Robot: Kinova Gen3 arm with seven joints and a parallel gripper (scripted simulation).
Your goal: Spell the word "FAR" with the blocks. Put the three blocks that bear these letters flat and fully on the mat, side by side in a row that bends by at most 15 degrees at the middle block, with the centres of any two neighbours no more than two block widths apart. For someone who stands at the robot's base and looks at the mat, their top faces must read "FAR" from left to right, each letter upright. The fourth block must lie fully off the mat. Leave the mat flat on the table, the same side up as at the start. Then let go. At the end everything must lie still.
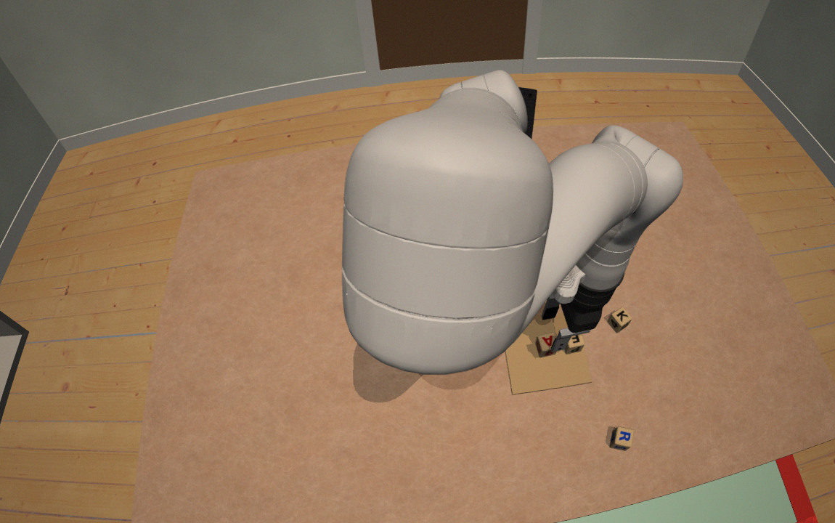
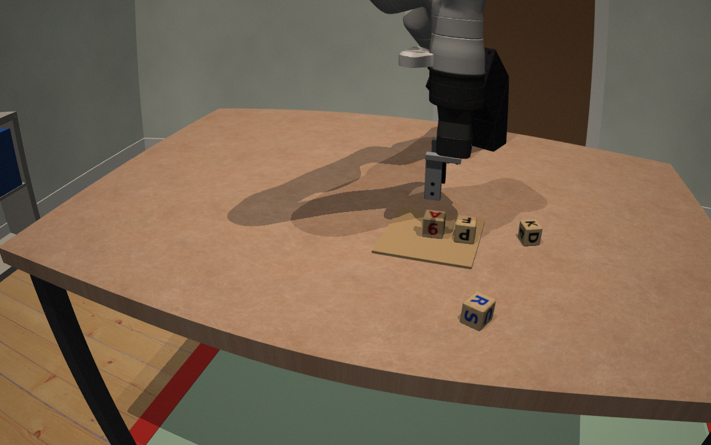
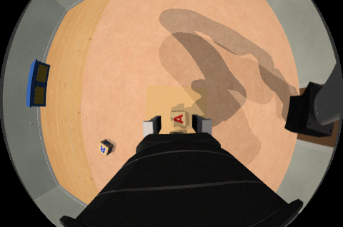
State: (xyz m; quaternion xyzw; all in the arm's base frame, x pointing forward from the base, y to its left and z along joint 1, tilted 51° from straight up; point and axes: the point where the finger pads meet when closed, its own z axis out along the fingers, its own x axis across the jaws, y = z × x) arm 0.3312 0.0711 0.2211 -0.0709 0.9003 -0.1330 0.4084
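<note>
Pinkish-brown tabletop, two letters on the mat, R and K outside it

Grey-green walls (image 1: 167, 65) (image 2: 292, 55) (image 3: 21, 123) and a brown door (image 1: 449, 32) (image 2: 540, 72) (image 3: 316, 140) stand behind the table (image 1: 245, 292) (image 2: 236, 287) (image 3: 125, 59) in the top and exterior views. Broad shadows cross its surface.

Right of centre in both views lies the tan mat (image 1: 547, 377) (image 2: 413, 251) (image 3: 161, 95), flat on the table. It bears the A block (image 1: 545, 344) (image 2: 433, 225) (image 3: 178, 118) and the F block (image 1: 574, 343) (image 2: 465, 230) (image 3: 178, 132), near each other with a small gap between. Only a sliver of the F block shows in the wrist view.

Off the mat, the K block (image 1: 620, 319) (image 2: 530, 232) sits to its right in the exterior view. The R block (image 1: 621, 437) (image 2: 478, 311) (image 3: 106, 147) sits on the table at lower right in the top view, turned at an angle to the mat in the exterior view.

Above the A block, the gripper (image 1: 555, 327) (image 2: 438, 189) (image 3: 176, 121) hangs with its fingers wide apart and nothing held, pointing down.
</note>
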